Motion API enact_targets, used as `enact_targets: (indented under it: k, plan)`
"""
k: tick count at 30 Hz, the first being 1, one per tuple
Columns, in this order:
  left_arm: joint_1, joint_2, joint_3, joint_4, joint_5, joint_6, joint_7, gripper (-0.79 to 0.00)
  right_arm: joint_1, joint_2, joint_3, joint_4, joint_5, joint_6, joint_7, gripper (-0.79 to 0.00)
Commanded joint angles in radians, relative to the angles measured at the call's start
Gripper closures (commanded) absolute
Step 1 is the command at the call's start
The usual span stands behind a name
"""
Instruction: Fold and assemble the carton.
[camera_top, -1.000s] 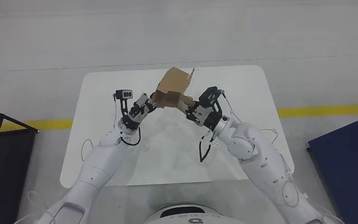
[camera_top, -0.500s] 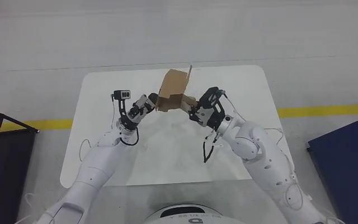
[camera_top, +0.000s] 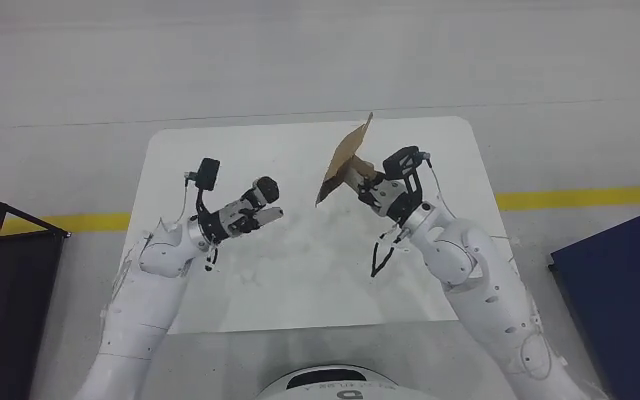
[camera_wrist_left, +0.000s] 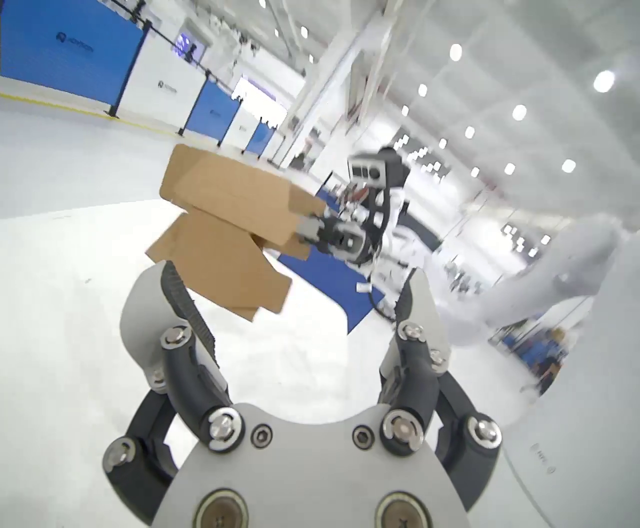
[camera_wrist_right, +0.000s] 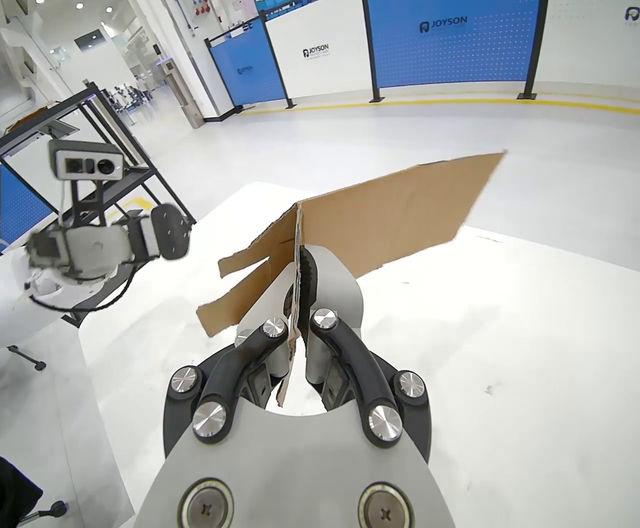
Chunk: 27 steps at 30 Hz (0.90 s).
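Left gripper (camera_top: 272, 203) has let go of the carton (camera_top: 345, 165) and drawn back; it now sits well apart from it, fingers spread. Right gripper (camera_wrist_right: 299, 260) is clamped on the carton's near edge. The carton stands tilted, lifted above the table (camera_top: 300, 280).

Bright, even light all round, ceiling lamps (camera_wrist_left: 604, 80) blazing in rows overhead. Worktop (camera_top: 300, 290) glows white, shadows faint and soft. Wrist views bow at the edges; the left arm (camera_wrist_right: 75, 250) smears.
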Motion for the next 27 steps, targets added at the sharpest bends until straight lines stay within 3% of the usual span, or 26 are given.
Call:
enact_targets:
  k: [1,13,20,27]
  plan:
    - [0.031,0.005,0.03,-0.044,0.214,0.0,0.041,-0.785,0.005,-0.002,-0.005,0.0,0.016,-0.005,-0.003,0.0]
    - [-0.034,-0.009,0.145,0.071,0.651,0.003,0.659,-0.785,0.006,-0.001,-0.013,-0.038,-0.021,-0.009,0.042,0.0]
    - [-0.078,-0.027,0.188,0.109,0.85,0.102,0.841,-0.785,-0.012,0.001,-0.018,-0.066,-0.042,-0.021,0.056,0.0]
    - [-0.099,-0.034,0.202,0.15,0.879,0.139,0.936,-0.785,-0.027,0.006,-0.025,-0.089,-0.068,-0.066,0.089,0.0]
